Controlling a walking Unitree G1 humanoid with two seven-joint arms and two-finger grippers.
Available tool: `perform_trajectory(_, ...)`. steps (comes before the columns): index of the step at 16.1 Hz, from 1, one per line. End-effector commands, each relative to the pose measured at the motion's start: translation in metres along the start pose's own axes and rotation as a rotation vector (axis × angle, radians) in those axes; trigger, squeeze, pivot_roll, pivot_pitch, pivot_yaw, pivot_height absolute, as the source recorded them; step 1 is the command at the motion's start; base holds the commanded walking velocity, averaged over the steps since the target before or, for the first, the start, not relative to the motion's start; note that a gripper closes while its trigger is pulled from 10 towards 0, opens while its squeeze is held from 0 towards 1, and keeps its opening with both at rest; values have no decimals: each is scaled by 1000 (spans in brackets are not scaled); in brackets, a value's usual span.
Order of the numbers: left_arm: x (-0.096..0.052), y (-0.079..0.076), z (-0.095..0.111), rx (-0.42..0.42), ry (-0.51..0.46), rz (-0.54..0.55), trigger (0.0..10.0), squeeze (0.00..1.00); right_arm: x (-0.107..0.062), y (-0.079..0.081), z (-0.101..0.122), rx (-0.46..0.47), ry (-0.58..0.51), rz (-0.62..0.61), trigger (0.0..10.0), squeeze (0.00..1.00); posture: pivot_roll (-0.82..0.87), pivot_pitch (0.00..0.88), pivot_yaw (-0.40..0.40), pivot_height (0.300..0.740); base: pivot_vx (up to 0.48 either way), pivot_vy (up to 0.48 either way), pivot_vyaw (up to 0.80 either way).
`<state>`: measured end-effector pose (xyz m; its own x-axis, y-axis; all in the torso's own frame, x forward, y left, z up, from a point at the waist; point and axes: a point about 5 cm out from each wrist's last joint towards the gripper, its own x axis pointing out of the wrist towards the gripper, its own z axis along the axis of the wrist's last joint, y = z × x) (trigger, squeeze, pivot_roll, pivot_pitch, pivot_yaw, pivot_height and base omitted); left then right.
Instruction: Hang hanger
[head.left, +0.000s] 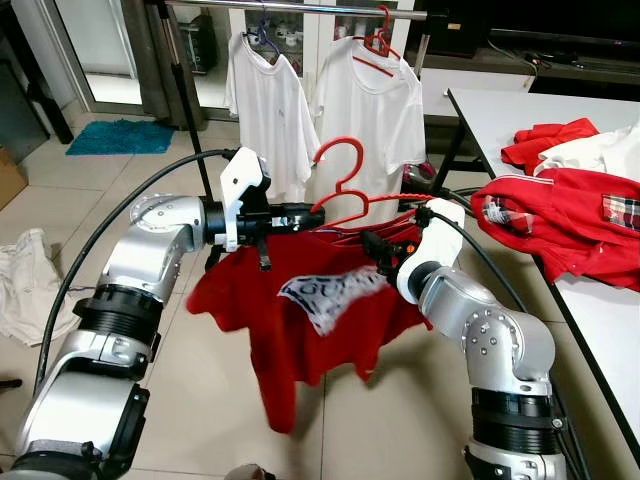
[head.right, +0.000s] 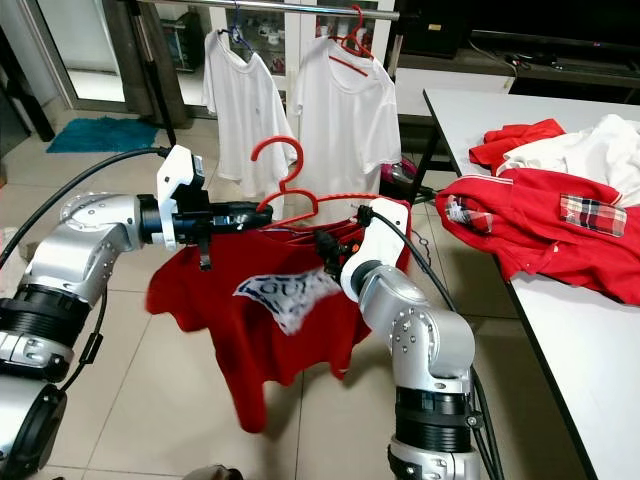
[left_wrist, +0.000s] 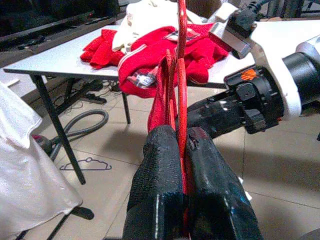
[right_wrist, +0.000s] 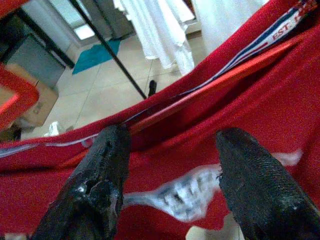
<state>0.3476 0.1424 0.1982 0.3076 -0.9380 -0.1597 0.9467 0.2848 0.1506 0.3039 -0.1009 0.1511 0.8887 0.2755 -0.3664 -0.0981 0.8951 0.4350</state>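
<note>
One red hanger, carrying a red shirt, is pinched by the left hand; the right hand is spread beside it. The rail lies above and beyond.

Both eye views look forward and down from the head, sharing the red plastic hanger and metal clothes rail. Each wrist camera sits close behind its black fingers, facing the red cotton T-shirt.
</note>
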Motion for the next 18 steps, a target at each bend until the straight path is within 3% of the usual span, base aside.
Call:
perform_trajectory(1, 1, -1, 7, 26, -22, -15, 0, 0, 1, -2, 3, 1, -8, -25, 10000, 0, 7, 11, 5, 740, 0, 0, 0)
perform_trajectory(9, 0, -7, 12, 20, -33, -47, 0, 0, 7, -23, 0, -18, 6, -147, 10000, 0, 8, 13, 1, 740, 0, 0, 0)
perform_trajectory(18, -9, -13, 7, 21, 25, -55, 0, 0, 7, -80, 12, -76, -39, -336, 10000, 0, 11, 0, -3, 740, 0, 0, 0)
